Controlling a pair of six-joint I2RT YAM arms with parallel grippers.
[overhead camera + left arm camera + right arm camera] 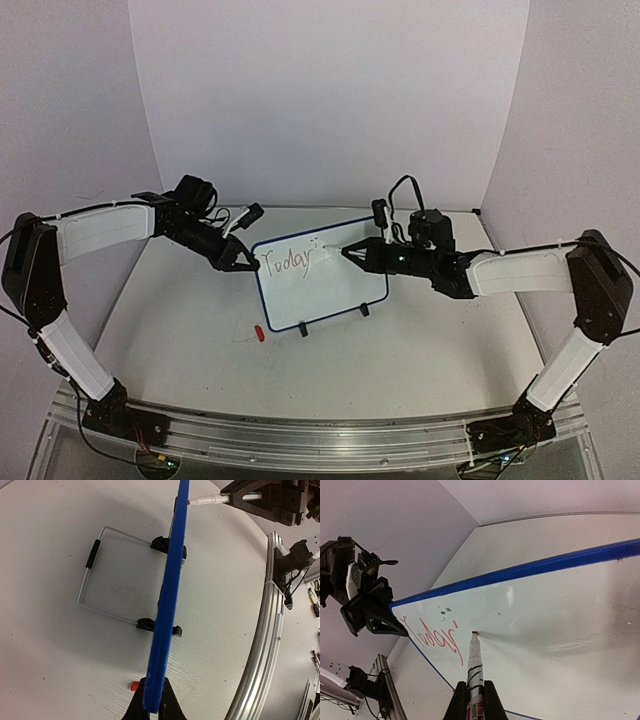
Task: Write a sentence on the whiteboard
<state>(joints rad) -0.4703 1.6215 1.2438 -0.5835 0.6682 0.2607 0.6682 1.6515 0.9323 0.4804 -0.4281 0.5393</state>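
The whiteboard stands tilted on the table on two black feet, with a blue frame. The sentence reads "Today'" in red at its upper left, and shows in the right wrist view. My left gripper is shut on the board's left edge; the left wrist view shows the blue frame edge-on, clamped between my jaws. My right gripper is shut on a red whiteboard marker, its tip touching the board just right of the apostrophe.
A red marker cap lies on the table in front of the board's left corner, also seen in the left wrist view. A wire stand props the board from behind. White walls enclose the table; a metal rail runs along the near edge.
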